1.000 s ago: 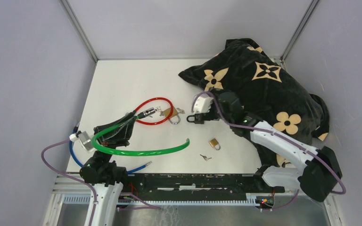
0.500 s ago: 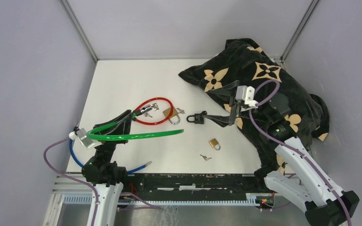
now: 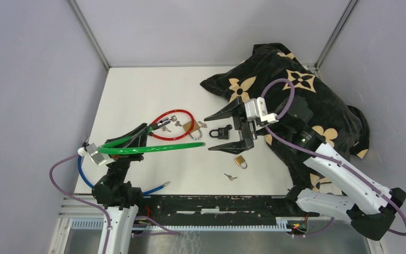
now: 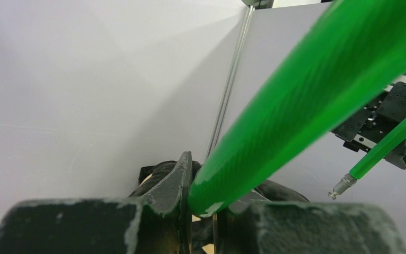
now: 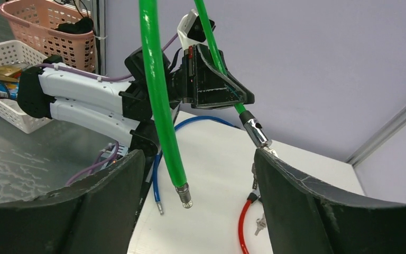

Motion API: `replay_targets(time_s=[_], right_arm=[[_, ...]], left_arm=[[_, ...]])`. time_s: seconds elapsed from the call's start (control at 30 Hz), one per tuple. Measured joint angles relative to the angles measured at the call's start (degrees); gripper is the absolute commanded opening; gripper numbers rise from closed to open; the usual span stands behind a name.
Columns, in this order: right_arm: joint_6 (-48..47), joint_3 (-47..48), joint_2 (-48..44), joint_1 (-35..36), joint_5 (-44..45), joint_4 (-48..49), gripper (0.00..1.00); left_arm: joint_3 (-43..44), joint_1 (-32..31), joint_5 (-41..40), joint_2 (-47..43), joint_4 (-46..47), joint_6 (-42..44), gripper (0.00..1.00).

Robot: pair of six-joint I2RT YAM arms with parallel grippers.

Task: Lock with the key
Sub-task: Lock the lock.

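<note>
Nearest, by the front edge of the white bench (image 3: 137, 90), a blue cable (image 3: 156, 188) is trailing out from beside the left arm's base. A loose key (image 3: 230, 177) is lying flat near the middle, touching nothing. Just beyond the key, a small brass padlock (image 3: 239, 161) is sitting on the bench. Further in on the left, the left gripper (image 3: 144, 132) is holding the green cable lock (image 3: 164, 148), its jaws pinched tight on the tube, as the left wrist view is showing. The cable is reaching out to the right above the bench, its metal ends hanging in the air. At about the same depth, the right gripper (image 3: 207, 134) is hovering with its jaws spread wide and gripping nothing. The jaws are well above a black padlock (image 3: 223, 132) lying on the bench, not touching it. Just left of that, a larger brass padlock (image 3: 192, 128) is resting at the edge of the red cable lock (image 3: 177, 110), with small keys (image 3: 202, 125) lying beside it. Farthest back on the right, a black cushion (image 3: 296, 100) with tan flowers is slumping into the corner.
</note>
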Motion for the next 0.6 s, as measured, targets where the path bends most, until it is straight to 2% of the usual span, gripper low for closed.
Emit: replay_targets(time_s=[0.2, 0.3, 0.37, 0.47, 0.53, 0.6], right_arm=[[0.7, 1.4, 4.6, 3.1, 2.3, -2.0, 0.69], [0.7, 1.7, 5.7, 4.1, 2.5, -3.3, 0.51], [0.3, 2.5, 6.2, 4.5, 2.7, -4.3, 0.3], [0.2, 3.9, 6.7, 5.2, 2.9, -5.2, 0.07], [0.9, 4.6, 7.2, 5.4, 3.0, -4.9, 0.0], [2.6, 5.1, 8.1, 5.5, 3.5, -3.0, 0.0]], left_arm=[[0.0, 0.0, 0.0, 0.0, 0.0, 0.0, 0.02], [0.0, 0.0, 0.0, 0.0, 0.0, 0.0, 0.02], [0.0, 0.0, 0.0, 0.0, 0.0, 0.0, 0.02], [0.0, 0.0, 0.0, 0.0, 0.0, 0.0, 0.02], [0.0, 0.0, 0.0, 0.0, 0.0, -0.1, 0.02], [0.0, 0.0, 0.0, 0.0, -0.2, -0.1, 0.02]])
